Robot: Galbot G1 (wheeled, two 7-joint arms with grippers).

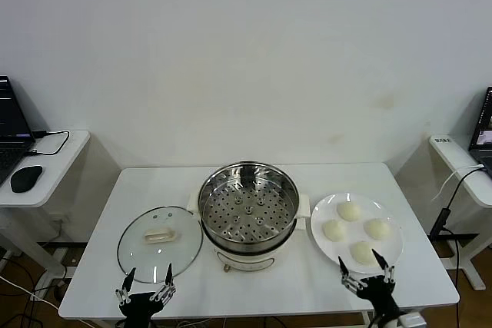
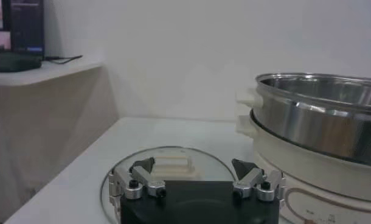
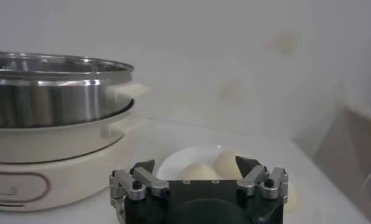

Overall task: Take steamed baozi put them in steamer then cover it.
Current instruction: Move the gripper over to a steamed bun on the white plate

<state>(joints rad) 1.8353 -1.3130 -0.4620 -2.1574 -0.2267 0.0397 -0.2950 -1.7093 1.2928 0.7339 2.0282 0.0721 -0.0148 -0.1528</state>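
Creamy white, the four steamed baozi (image 1: 356, 230) sit on a plate (image 1: 319, 240) near the table's right edge, beside the steamer (image 1: 248, 209) at centre. My right gripper (image 1: 367, 273) hangs at the front edge, jaws spread wide and empty; I should come down squarely over the nearest bun and squeeze gently. My left gripper (image 1: 147, 278) waits likewise by the cover (image 1: 159, 242). White table (image 1: 154, 182), white wall.

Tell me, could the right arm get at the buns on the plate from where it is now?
Probably yes: the right end effector sits open at the plate's near edge, with nothing between it and the four buns.
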